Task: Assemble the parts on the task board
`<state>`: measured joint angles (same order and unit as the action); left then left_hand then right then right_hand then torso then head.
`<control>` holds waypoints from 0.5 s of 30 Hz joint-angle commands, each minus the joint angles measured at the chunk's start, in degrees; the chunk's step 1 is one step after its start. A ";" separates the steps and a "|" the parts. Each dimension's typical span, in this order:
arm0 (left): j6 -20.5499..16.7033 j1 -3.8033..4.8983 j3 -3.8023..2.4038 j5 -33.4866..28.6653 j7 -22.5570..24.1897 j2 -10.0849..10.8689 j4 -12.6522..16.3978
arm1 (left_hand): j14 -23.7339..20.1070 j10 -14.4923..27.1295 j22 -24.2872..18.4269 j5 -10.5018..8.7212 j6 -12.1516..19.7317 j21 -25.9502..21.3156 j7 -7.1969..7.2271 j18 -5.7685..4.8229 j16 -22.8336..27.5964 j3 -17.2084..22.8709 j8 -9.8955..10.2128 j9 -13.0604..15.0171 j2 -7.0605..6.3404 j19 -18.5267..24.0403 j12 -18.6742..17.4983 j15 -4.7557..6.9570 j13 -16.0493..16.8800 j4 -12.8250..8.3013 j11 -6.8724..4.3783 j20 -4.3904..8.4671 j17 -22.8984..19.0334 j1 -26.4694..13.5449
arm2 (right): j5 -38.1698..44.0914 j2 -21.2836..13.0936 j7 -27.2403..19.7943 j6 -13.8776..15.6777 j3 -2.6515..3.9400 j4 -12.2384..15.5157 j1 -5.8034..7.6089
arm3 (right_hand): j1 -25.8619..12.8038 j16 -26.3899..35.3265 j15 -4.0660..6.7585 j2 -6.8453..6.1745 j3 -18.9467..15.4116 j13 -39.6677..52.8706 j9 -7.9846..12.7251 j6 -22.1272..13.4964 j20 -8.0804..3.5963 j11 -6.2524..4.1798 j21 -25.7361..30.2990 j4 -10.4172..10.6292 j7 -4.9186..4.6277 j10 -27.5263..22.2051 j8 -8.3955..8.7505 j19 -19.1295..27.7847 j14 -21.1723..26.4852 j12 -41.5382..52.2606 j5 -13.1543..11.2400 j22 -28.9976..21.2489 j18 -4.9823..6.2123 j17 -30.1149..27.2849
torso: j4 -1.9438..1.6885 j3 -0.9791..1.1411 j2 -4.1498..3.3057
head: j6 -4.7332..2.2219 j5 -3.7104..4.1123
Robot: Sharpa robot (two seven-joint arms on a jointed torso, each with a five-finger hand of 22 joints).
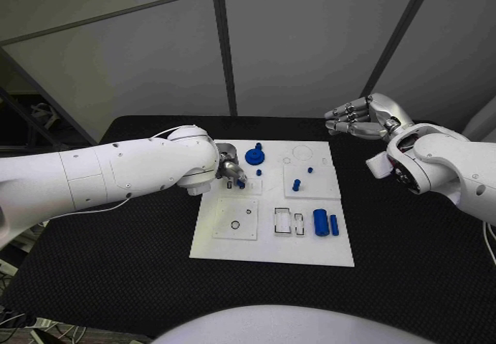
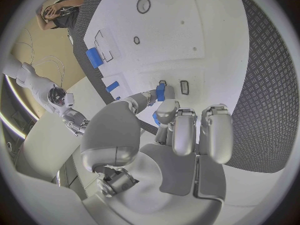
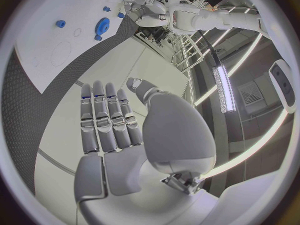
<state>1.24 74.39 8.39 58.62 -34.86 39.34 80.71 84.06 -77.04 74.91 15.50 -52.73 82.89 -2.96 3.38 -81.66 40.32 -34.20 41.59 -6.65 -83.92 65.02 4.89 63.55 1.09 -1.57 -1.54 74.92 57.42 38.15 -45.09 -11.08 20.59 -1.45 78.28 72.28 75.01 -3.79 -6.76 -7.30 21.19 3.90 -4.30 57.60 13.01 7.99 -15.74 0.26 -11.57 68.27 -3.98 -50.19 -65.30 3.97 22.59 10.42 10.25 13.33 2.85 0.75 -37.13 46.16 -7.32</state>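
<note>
left robot hand (image 1: 229, 170) is low over the task board (image 1: 271, 244), near its far left corner, pinching a small blue part (image 2: 160, 91) between thumb and a fingertip. in the left wrist view the part stands nearly upright just beside two small rectangular slots (image 2: 184, 87) in the board; whether its tip has entered a slot cannot be told. right robot hand (image 1: 357, 119) is raised off the board near the surface's far right edge, fingers straight and close together, grasping nothing.

other parts on the board: a round blue piece with a knob (image 1: 254, 155) toward the far edge, three small blue pegs (image 1: 297, 184) mid-board, two blue cylinders (image 1: 327, 222) lying side by side toward the near right corner.

judged step: seating the pinched part in its slot. to do it well, hold the part square to the board, line up its narrow end with the slot outline before pressing, then push straight down with light force. tilt would likely jam it on the slot edge. loosen the pinch only once it stands alone.
</note>
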 commanded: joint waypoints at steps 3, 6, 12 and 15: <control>2.14 -0.23 0.34 0.44 -0.46 0.01 0.21 | 3.35 -0.24 3.83 0.09 0.02 0.39 0.59 -0.99 0.21 7.13 -0.46 0.02 0.34 -1.58 0.38 0.33 0.03 -7.53 -0.31 0.54 5.73 -0.39 | 0.07 0.05 -0.37 -0.60 0.04 -0.01 0.11 | -0.32 0.22 0.19 -0.19 0.00 -0.08 0.00 0.13 0.34 0.24 0.21 -0.14 -0.40 -0.16 0.00 0.01 0.41 -0.06 0.17 -0.08 0.19 -0.07 | -0.02 -0.04 -0.01 | 0.03 0.00; 2.39 -0.23 0.38 0.44 -0.46 0.01 0.24 | 3.36 -0.30 3.84 0.07 0.00 0.40 0.63 -0.99 0.20 7.02 -0.55 0.01 0.34 -1.59 0.43 0.35 0.06 -7.50 -0.34 0.55 5.75 -0.45 | 0.07 0.05 -0.36 -0.66 0.04 0.00 0.11 | -0.32 0.22 0.19 -0.19 0.00 -0.08 0.00 0.13 0.34 0.24 0.21 -0.14 -0.40 -0.16 0.00 0.01 0.41 -0.06 0.17 -0.08 0.19 -0.07 | 0.00 -0.03 -0.02 | 0.00 -0.01; 2.83 -0.23 0.42 0.67 -0.48 0.03 0.28 | 3.36 -0.37 3.93 0.06 -0.02 0.45 0.68 -1.01 0.19 6.89 -0.64 0.00 0.36 -1.63 0.51 0.38 0.10 -7.47 -0.38 0.57 5.76 -0.49 | 0.07 0.02 -0.36 -0.71 0.04 0.00 0.10 | -0.46 0.22 0.16 -0.16 -0.06 -0.08 -0.01 0.16 0.38 0.25 0.36 -0.05 -0.40 -0.15 -0.02 -0.03 0.47 -0.03 0.19 -0.18 0.20 -0.14 | 0.01 -0.03 -0.06 | 0.04 0.00; 2.76 -0.23 0.43 0.82 -0.51 0.06 0.26 | 3.36 -0.39 3.96 0.07 -0.03 0.47 0.72 -1.02 0.20 6.84 -0.70 -0.01 0.41 -1.64 0.51 0.40 0.07 -7.46 -0.41 0.59 5.76 -0.48 | 0.07 0.03 -0.34 -0.72 0.04 -0.04 0.10 | -0.46 0.22 0.16 -0.16 -0.06 -0.08 -0.01 0.16 0.38 0.25 0.36 -0.05 -0.40 -0.15 -0.02 -0.03 0.47 -0.03 0.19 -0.18 0.20 -0.14 | -0.02 -0.04 -0.06 | 0.03 0.05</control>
<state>2.20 74.41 8.59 58.94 -34.87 39.42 80.83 84.07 -77.33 74.91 15.48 -52.74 83.11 -2.53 3.39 -81.66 40.56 -34.67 41.60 -6.92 -84.13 65.18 4.90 63.56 0.51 -1.75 -1.33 74.92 56.70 38.15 -45.09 -11.07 20.32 -1.45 78.24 72.28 75.01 -3.79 -6.55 -7.30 21.19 3.90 -4.30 57.60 13.01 7.99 -15.74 0.26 -11.57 68.27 -3.98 -50.19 -65.09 3.97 22.59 10.33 10.25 13.27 2.83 0.72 -37.16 46.18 -7.23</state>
